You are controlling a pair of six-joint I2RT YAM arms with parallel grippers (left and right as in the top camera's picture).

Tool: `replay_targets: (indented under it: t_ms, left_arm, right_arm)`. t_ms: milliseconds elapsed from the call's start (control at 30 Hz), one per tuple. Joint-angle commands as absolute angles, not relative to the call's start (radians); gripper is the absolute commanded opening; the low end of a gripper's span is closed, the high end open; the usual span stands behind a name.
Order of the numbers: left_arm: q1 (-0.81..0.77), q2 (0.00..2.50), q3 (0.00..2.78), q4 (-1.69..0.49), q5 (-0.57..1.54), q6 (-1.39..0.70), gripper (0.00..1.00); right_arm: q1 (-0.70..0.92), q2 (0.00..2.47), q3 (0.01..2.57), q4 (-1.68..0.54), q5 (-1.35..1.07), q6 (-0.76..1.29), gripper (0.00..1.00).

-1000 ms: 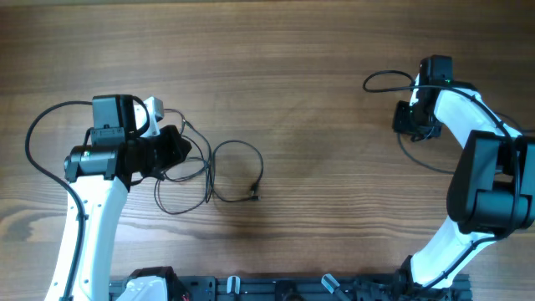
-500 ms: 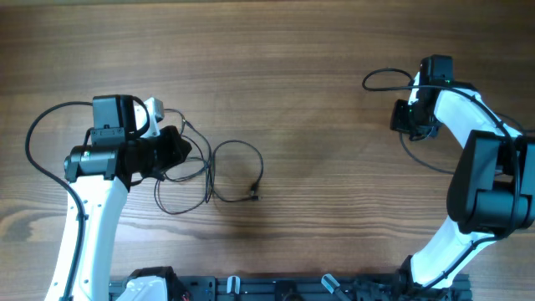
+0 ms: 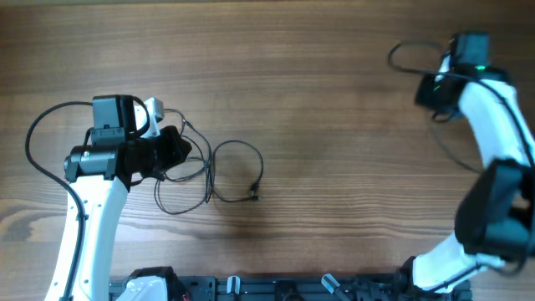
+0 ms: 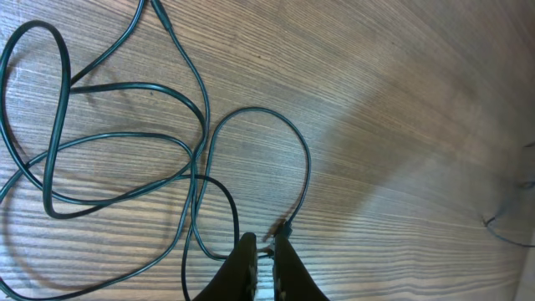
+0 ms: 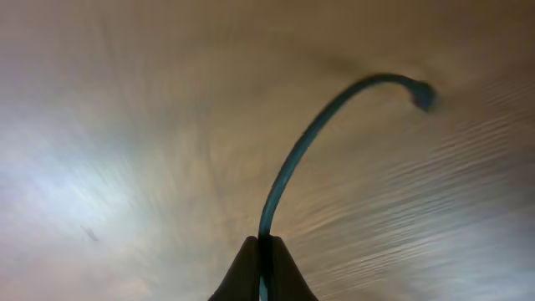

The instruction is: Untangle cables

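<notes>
Cables: two groups on the table (image 3: 334,125). The tangle (image 4: 199,159) lies left of centre, right at the left gripper (image 4: 261,247). It is made of several loose loops that cross one another, with one rounder loop ending in a small plug (image 4: 282,226). A single cord (image 5: 289,161) is with the right gripper (image 5: 261,251) at the far right edge, well apart from the tangle.

Change over the last second:
- The right jaws were partly apart and are now fully together. The wrist view shows the cord rising straight out of the closed tips and arching away to its free end, so the cord is pinched and held.
- The right arm has swung away from the table centre, toward the far right corner. The wrist view is smeared, which fits an arm in motion.
- The left arm, tangle and plug have not shifted between overhead frames.

Left fingers: nearly closed, with only a sliver between the tips. A strand lies on the table well below them at the frame's lower edge. It is not pinched, and the left gripper is empty.

Reading:
- The right side has just gone from reaching to gripping and carrying.
- Its cord is already free of the tangle, so this move looks like parking it out of the way.
- The crossings on the left are untouched and still make up most of the work.
- Risk: the cord's trailing length is hard to follow in the overhead view, so I cannot tell whether it drags.
</notes>
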State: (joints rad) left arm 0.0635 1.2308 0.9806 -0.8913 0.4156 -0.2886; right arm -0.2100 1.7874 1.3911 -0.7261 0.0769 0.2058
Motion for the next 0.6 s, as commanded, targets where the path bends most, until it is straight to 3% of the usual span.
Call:
replay_targets:
  t_ms: [0, 400, 467, 567]
  left_arm:
    - [0.058, 1.225, 0.972, -0.894, 0.41, -0.265, 0.09]
    - [0.058, 1.225, 0.972, -0.905, 0.41, -0.266, 0.09]
    - [0.058, 1.225, 0.972, -0.907, 0.41, -0.265, 0.09]
    - [0.058, 1.225, 0.972, -0.907, 0.41, -0.265, 0.09]
  right_arm:
    - [-0.292, 1.655, 1.442, -0.712, 0.171, 0.329, 0.04]
    - [-0.566, 1.636, 1.435, -0.731, 0.228, 0.378, 0.06]
    - [-0.59, 1.646, 1.431, -0.731, 0.228, 0.377, 0.11]
    - [-0.617, 1.662, 1.431, -0.734, 0.227, 0.378, 0.33]
